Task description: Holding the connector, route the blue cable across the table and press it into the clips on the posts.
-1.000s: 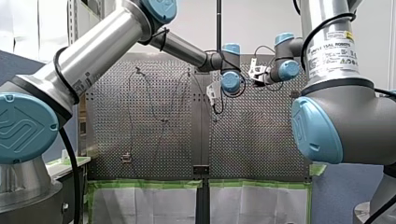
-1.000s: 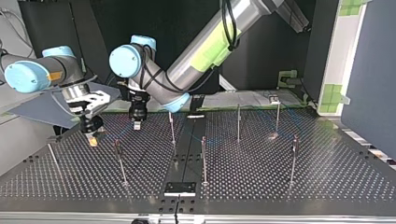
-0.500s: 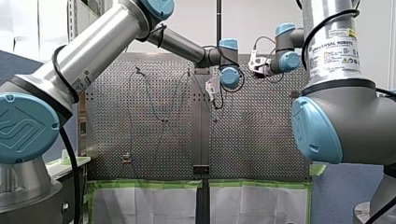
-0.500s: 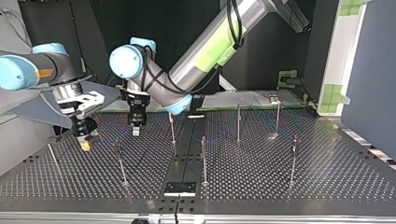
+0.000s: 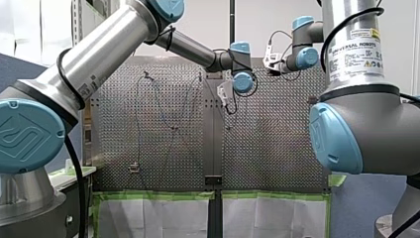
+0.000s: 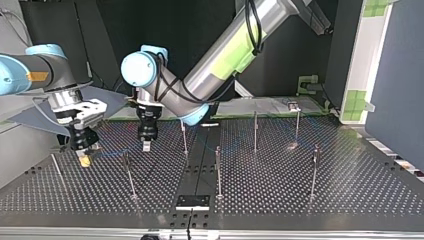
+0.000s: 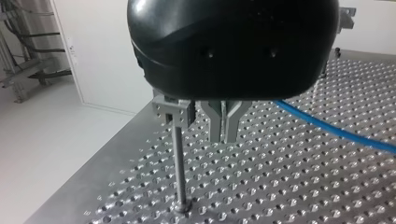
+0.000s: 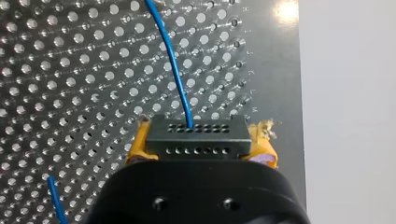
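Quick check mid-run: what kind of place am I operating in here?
Most likely a robotics lab test cell: two UR5e arms at a perforated table, thin posts standing on it for routing the blue cable, and plain partition panels around the bench.

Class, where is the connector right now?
The connector sits between my right gripper's yellow pads, at the top view's left, near the table's edge.
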Motion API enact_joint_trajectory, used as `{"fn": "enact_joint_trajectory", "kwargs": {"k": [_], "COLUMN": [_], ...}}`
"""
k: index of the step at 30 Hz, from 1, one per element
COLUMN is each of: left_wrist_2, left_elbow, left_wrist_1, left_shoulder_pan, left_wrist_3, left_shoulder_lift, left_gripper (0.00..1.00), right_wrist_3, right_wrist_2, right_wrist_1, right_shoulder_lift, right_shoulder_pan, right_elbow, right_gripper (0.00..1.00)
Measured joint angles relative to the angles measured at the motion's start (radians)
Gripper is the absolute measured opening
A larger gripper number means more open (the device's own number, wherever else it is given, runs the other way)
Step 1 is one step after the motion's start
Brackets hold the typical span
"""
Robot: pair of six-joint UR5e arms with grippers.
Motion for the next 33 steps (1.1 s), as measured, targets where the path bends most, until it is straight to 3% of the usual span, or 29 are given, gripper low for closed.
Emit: {"fn": "enact_joint_trajectory", "kwargs": {"k": [14,22,33], "left_wrist_2": [0.037,0.072,0.089], "left_elbow": [-0.001,-0.001,-0.001], "left_wrist_1": [0.034,0.076,0.075], "left_shoulder_pan": [0.037,0.07,0.089], "left_wrist_3": [0.0,-0.001,-0.002], "left_shoulder_lift": [-0.002,-0.002,-0.006], "left_gripper": [0.0,0.0,0.0], "right_wrist_3": [0.006,0.006,0.006], "right_wrist_2": [0.001,-0.017,-0.02], "right_wrist_1": [-0.006,-0.012,-0.021], "right_shoulder_lift": [0.008,0.025,0.036], "right_shoulder_pan": [-0.008,-0.01,-0.012], "right_elbow": [-0.003,-0.019,-0.031], "right_gripper": [0.0,0.0,0.0]}}
